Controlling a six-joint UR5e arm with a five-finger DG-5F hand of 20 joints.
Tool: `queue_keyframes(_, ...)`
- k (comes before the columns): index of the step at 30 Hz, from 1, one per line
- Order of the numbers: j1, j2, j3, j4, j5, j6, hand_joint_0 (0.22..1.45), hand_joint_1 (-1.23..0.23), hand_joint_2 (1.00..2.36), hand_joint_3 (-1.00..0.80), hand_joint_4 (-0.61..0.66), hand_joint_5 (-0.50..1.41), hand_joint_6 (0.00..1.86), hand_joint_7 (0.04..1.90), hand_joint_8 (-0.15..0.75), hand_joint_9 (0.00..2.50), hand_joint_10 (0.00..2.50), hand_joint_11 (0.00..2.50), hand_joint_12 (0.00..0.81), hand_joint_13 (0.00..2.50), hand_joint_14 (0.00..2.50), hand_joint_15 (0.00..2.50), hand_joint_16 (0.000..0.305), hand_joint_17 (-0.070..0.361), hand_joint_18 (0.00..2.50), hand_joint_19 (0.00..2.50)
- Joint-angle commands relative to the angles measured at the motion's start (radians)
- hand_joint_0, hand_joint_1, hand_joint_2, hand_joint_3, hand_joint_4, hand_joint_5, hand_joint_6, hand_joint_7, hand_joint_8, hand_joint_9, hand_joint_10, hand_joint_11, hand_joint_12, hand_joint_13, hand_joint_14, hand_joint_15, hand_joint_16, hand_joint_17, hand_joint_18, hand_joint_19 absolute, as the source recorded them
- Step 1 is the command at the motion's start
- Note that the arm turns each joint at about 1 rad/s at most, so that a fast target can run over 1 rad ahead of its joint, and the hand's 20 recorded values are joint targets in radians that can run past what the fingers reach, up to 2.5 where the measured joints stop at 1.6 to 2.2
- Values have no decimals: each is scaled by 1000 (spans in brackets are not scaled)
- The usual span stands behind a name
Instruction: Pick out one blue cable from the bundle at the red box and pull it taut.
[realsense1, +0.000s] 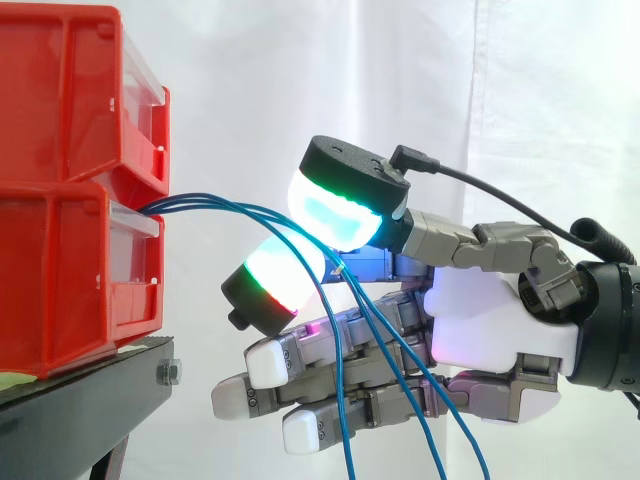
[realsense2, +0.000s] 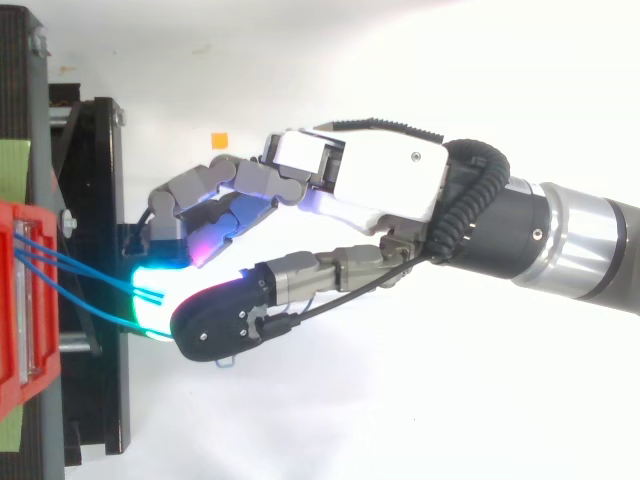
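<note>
Hand (realsense1: 495, 325) pinching blue cables (realsense1: 200, 202) at the red bins (realsense1: 60, 270).
Two glowing pads (realsense1: 335, 215) clamp the strands just off the black stand's (realsense1: 80, 385) edge; other fingers extended.

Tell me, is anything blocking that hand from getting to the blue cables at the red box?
Nothing visible does. The blue cables run free through open air from the red box to the hand, which is right among them.

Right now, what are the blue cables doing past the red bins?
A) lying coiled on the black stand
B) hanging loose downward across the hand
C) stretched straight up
B: the cables leave the bins and droop across the hand to the side view's bottom edge.
</note>
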Motion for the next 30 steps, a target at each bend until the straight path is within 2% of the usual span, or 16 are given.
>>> queue_keyframes(1,1,0,0,2,0,0,581,-574,1007,-441,120,-180,802,1085,282,847,18,444,316,626,7,167,48,108,567,505)
queue_keyframes(11,1,-2,1,3,1,0,538,-564,1000,-500,129,-175,785,1097,286,848,18,447,329,631,6,166,50,112,579,505)
queue_keyframes(14,1,0,0,3,1,0,591,-617,1012,-386,106,-178,796,1129,282,843,16,444,318,627,6,162,48,107,572,505)
queue_keyframes(19,1,0,1,-1,0,3,609,-683,1019,-298,90,-191,826,1128,281,818,17,455,318,624,6,153,48,107,580,481)
queue_keyframes(30,1,0,1,-1,6,0,648,-799,1019,-311,70,-207,857,1099,274,770,19,459,317,627,6,141,48,107,607,448)
